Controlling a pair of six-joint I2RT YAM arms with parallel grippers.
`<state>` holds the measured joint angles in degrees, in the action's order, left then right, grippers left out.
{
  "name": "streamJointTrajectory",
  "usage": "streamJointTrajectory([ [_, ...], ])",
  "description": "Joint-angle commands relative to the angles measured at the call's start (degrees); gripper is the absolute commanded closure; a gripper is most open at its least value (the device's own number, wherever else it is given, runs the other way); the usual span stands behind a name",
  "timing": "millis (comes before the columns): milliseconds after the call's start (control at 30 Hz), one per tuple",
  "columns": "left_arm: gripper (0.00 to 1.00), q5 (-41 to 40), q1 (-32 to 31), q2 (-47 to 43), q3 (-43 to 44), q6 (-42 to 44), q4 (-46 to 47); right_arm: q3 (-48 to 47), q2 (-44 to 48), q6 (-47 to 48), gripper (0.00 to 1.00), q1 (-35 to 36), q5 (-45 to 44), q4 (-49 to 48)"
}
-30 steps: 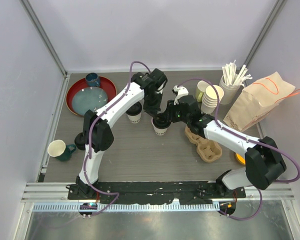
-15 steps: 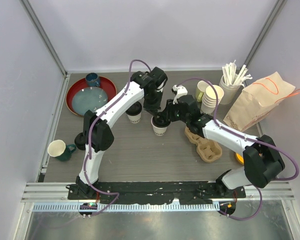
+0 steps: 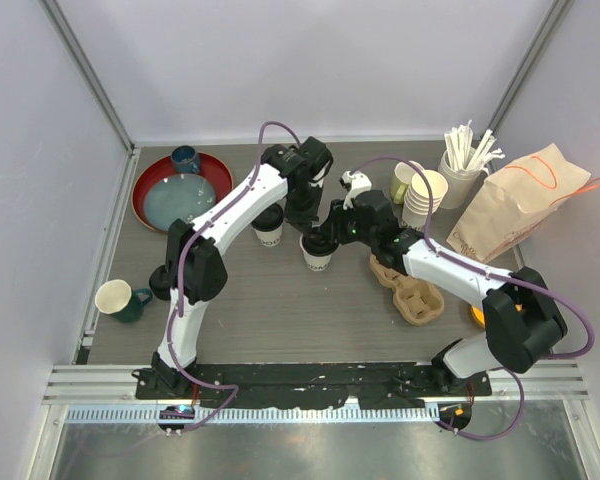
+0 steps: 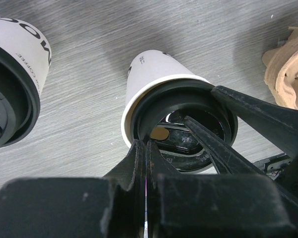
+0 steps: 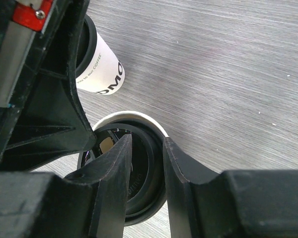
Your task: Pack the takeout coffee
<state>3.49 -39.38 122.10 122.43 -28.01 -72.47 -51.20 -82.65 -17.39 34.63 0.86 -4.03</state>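
One takeout coffee cup (image 3: 317,256) stands mid-table, cream-white with a black lid (image 4: 154,99). My right gripper (image 3: 327,236) is shut on that lid's rim (image 5: 148,168), one finger inside the lid's recess and one outside. A strip of the white cup rim (image 5: 139,117) shows beside the lid. My left gripper (image 3: 303,217) is shut, its fingertips (image 4: 139,148) against the lid's near edge. The second lidded cup (image 3: 269,228) stands just to the left, also seen in the left wrist view (image 4: 25,49) and the right wrist view (image 5: 104,69).
A brown pulp cup carrier (image 3: 411,287) lies right of the cups. A paper bag (image 3: 510,210), straws (image 3: 467,152), a stack of bare cups (image 3: 427,195) and a yellow-green mug (image 3: 403,181) stand at the back right. A red plate (image 3: 180,192) is back left, a cream mug (image 3: 115,297) at the left.
Both grippers and the cup between them have barely moved. The right gripper stays on the lid; the second cup has not moved.
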Motion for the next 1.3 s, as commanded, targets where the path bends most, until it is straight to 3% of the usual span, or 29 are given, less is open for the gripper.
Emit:
streamJointTrajectory([
  [0, 1.00, -1.5, 0.6, -2.8, 1.5, 0.9, 0.5, 0.3, 0.0, 1.1, 0.63, -0.1, 0.3, -4.8],
  [500, 1.00, -3.1, 0.4, -3.4, 3.7, 5.8, 0.0, 2.5, 5.6, 4.2, 0.55, -0.1, 0.1, -9.6],
  [1267, 1.00, -5.5, -2.1, -2.4, 3.1, 7.4, -0.2, 4.8, 6.1, 4.7, 0.55, -0.1, 0.5, -9.2],
])
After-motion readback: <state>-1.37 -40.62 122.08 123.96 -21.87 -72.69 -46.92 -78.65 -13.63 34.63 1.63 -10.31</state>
